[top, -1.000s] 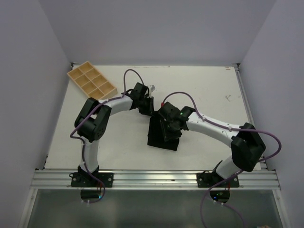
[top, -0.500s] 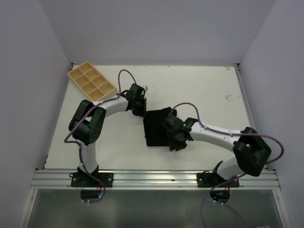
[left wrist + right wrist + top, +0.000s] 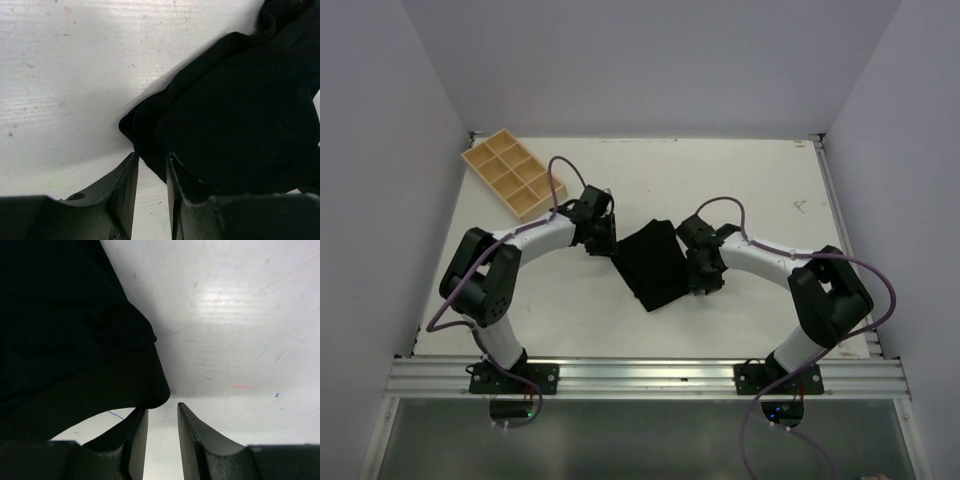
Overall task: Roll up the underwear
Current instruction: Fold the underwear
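The black underwear (image 3: pixel 655 265) lies flat on the white table (image 3: pixel 750 190), turned like a diamond, between the two grippers. My left gripper (image 3: pixel 603 243) is at its left corner. In the left wrist view the jaws (image 3: pixel 150 157) stand narrowly apart, table shows between them, and the cloth's edge (image 3: pixel 240 115) reaches just to the tips. My right gripper (image 3: pixel 703 280) is at the cloth's right edge. In the right wrist view its jaws (image 3: pixel 162 407) are narrowly apart and empty, with the cloth (image 3: pixel 65 315) beside the left finger.
A tan compartment tray (image 3: pixel 513 175) sits at the back left of the table. White walls close in the left, back and right sides. An aluminium rail (image 3: pixel 640 378) runs along the near edge by the arm bases.
The right gripper has come off the underwear and now sits at its right edge. The cloth has turned and shifted. The left gripper has drawn back to the left.
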Robot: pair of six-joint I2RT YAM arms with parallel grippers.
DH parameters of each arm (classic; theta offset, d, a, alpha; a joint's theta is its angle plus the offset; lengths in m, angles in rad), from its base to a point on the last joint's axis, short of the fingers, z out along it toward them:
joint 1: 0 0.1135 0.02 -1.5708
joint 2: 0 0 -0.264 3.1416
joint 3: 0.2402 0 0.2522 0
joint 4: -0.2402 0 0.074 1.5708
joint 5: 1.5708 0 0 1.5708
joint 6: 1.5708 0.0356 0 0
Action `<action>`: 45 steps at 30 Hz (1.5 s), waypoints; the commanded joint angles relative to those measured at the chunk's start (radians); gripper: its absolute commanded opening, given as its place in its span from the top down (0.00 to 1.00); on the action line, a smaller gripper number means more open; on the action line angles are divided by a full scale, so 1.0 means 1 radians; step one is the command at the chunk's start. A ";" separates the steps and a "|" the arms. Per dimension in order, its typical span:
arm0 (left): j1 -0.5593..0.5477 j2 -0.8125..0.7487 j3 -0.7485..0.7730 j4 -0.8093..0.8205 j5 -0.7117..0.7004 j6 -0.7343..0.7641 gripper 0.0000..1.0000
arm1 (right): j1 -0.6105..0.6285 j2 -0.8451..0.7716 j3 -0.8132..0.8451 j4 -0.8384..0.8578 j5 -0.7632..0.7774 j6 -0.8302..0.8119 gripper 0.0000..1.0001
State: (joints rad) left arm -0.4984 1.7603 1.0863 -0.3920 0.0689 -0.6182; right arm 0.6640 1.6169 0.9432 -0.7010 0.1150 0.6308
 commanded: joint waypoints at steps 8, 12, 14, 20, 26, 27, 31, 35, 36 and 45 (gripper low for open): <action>0.021 -0.047 0.104 -0.094 -0.043 -0.069 0.47 | 0.163 -0.103 0.120 -0.049 0.028 -0.069 0.63; 0.057 -0.053 0.107 -0.110 -0.035 -0.103 0.41 | 0.239 -0.040 0.225 -0.035 0.034 -0.141 0.60; 0.092 -0.068 0.104 -0.126 -0.046 -0.120 0.40 | 0.252 0.012 0.268 -0.048 0.045 -0.166 0.59; 0.265 -0.108 0.049 -0.119 0.106 -0.179 0.41 | 0.324 0.119 0.383 -0.071 0.089 -0.213 0.56; 0.374 -0.157 -0.002 -0.107 0.123 -0.184 0.41 | 0.402 0.238 0.468 -0.123 0.146 -0.197 0.55; 0.382 -0.156 -0.002 -0.110 0.130 -0.180 0.41 | 0.410 0.248 0.470 -0.129 0.159 -0.195 0.55; 0.397 -0.166 -0.014 -0.122 0.135 -0.161 0.41 | 0.431 0.291 0.480 -0.167 0.221 -0.184 0.54; 0.405 -0.182 -0.031 -0.123 0.135 -0.146 0.41 | 0.445 0.310 0.485 -0.187 0.259 -0.175 0.54; 0.408 -0.186 -0.034 -0.123 0.135 -0.146 0.41 | 0.448 0.316 0.486 -0.195 0.264 -0.175 0.54; 0.411 -0.203 -0.051 -0.127 0.132 -0.143 0.41 | 0.470 0.354 0.513 -0.193 0.270 -0.171 0.54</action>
State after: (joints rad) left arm -0.0975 1.6001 1.0485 -0.5156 0.1879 -0.7738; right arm 1.1236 1.9488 1.4036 -0.8791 0.3504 0.4507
